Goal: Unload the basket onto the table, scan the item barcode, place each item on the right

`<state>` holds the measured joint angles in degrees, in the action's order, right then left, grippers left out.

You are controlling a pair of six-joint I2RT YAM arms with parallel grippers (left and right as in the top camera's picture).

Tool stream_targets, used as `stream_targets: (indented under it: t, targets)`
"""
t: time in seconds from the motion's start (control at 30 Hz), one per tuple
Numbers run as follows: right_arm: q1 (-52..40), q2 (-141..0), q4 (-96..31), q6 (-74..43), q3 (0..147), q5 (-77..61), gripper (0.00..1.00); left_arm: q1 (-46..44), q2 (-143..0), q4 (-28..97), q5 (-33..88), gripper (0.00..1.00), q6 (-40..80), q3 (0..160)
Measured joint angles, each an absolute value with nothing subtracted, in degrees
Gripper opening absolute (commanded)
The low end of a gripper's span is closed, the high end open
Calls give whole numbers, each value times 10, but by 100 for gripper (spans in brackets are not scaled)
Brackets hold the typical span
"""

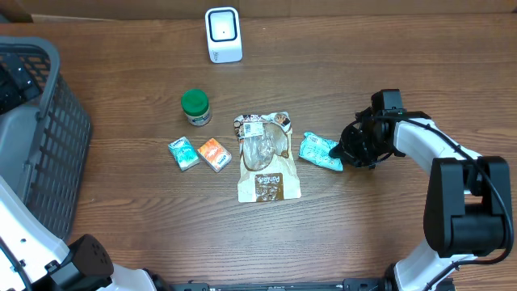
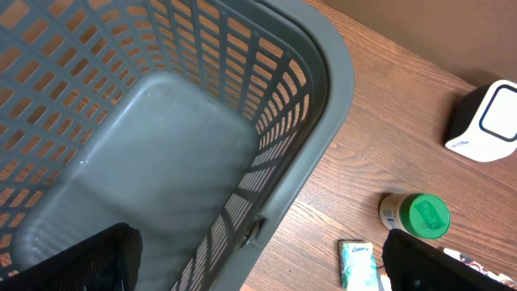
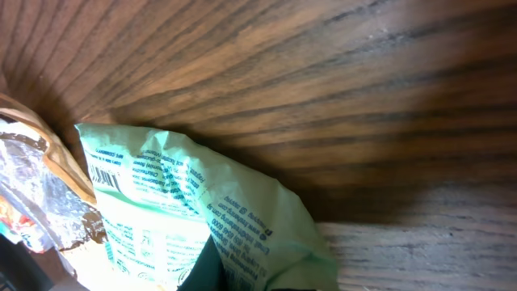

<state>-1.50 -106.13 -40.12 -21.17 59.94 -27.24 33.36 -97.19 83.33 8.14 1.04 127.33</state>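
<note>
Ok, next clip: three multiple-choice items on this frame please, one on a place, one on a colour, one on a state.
1. Where on the table is the scanner? A near edge; B far side, beyond the jar; C right edge.
2. What colour is the lid of the jar? A red; B green; C white.
3. How is the right gripper? A open, touching nothing; B shut on the jar; C shut on the end of the mint packet.
Key: 1 B, it stands past the jar in the overhead view; 2 B, the lid shows green from above; 3 C, it pinches the packet's end.
</note>
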Motion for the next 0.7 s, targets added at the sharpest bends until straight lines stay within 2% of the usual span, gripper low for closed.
stream_targets:
  t: [0.07,0.3,0.5,0.7]
  targets:
    - [-14,-1061,-409,-197,602,-284,4,334,-972,833,81,100,10,1273]
    - [-17,-1046,-559,-111,704,-353,4,334,-972,833,81,100,10,1273]
    - [-42,-945,-637,-63,812,-368,4,334,-972,833,81,100,10,1273]
    - [-69,-842,-660,-49,853,-375,4,334,-972,833,81,100,10,1273]
